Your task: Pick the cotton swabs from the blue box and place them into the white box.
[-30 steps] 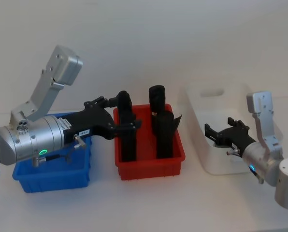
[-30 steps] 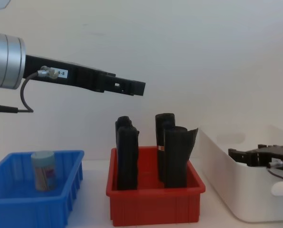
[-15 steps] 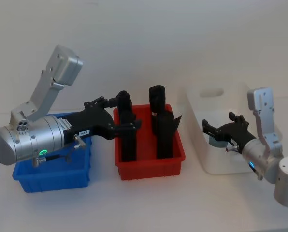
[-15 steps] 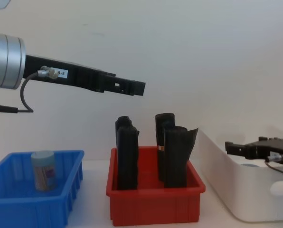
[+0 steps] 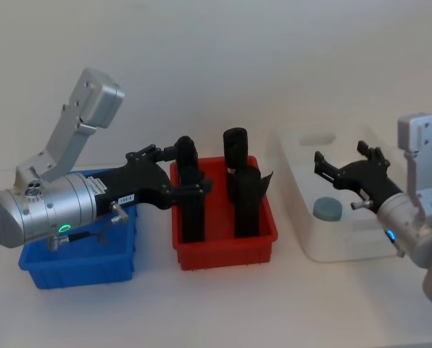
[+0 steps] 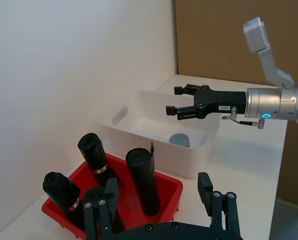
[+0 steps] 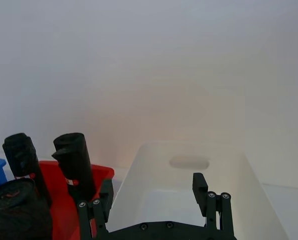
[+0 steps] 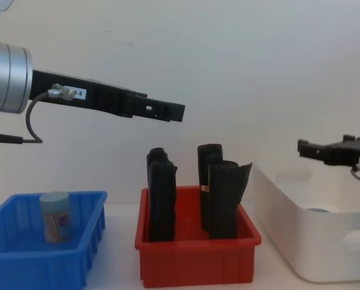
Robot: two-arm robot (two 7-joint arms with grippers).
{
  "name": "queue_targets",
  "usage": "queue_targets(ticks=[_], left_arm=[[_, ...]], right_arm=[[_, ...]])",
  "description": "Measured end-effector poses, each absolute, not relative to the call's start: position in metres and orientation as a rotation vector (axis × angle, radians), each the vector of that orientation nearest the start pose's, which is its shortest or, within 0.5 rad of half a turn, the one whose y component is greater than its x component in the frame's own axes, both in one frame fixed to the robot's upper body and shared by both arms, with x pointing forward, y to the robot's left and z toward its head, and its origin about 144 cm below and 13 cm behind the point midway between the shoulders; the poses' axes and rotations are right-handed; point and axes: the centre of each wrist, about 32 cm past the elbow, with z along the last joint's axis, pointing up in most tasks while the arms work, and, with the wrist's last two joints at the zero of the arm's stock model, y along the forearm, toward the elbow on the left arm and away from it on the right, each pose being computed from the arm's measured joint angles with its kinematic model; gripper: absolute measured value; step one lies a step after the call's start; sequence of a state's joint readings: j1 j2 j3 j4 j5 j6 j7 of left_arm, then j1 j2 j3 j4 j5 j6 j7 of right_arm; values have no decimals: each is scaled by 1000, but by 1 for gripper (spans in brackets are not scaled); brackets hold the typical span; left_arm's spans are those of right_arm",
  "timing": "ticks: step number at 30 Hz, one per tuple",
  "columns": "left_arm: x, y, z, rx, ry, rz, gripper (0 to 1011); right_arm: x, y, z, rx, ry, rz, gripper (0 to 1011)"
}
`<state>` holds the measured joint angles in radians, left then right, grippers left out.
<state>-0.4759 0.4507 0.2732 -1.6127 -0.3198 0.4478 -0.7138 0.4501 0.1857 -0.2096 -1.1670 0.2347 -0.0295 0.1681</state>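
In the head view you have the left gripper (image 5: 194,168) over the left side of the red bin (image 5: 227,250), level with the black rolls (image 5: 235,145) standing in it. Its fingers are spread wide and carry nothing. The blue box (image 5: 78,268) sits just left of the red bin, partly under the left arm. The white box (image 5: 346,246) sits just right of the red bin, and 1 cotton swab jar (image 5: 327,209) stands in it, lid up. The right gripper (image 5: 339,154) hovers over that box, fingers wide and empty.

In the left wrist view, your left gripper's 2 fingers (image 6: 101,210) stand far apart above the red bin (image 6: 176,185). Beyond the bin, the right gripper (image 6: 172,100) hangs open above the white box (image 6: 149,150), clear of the jar (image 6: 179,140) below it.

In the right wrist view, the right gripper's fingers (image 7: 199,185) are wide apart over the white box (image 7: 224,155), with the red bin (image 7: 101,172) beside it.

In the chest view, a 2nd jar (image 8: 55,216) stands upright in the blue box (image 8: 77,254), left of the red bin (image 8: 195,260). The left gripper (image 8: 168,112) is well above the rolls. The right gripper (image 8: 304,147) is right of the bin, about level with the roll tops and above the white box's rim.
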Motion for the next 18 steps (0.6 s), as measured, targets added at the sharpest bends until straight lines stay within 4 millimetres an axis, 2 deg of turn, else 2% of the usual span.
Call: queue_targets(ticks=[9, 18], left_arm=[[549, 273, 1319, 229, -64, 668, 1003], [548, 271, 1316, 229, -68, 676, 1003]], right_arm=[[563, -248, 1198, 79, -85, -1304, 1001], [559, -248, 1198, 81, -87, -1304, 1001]])
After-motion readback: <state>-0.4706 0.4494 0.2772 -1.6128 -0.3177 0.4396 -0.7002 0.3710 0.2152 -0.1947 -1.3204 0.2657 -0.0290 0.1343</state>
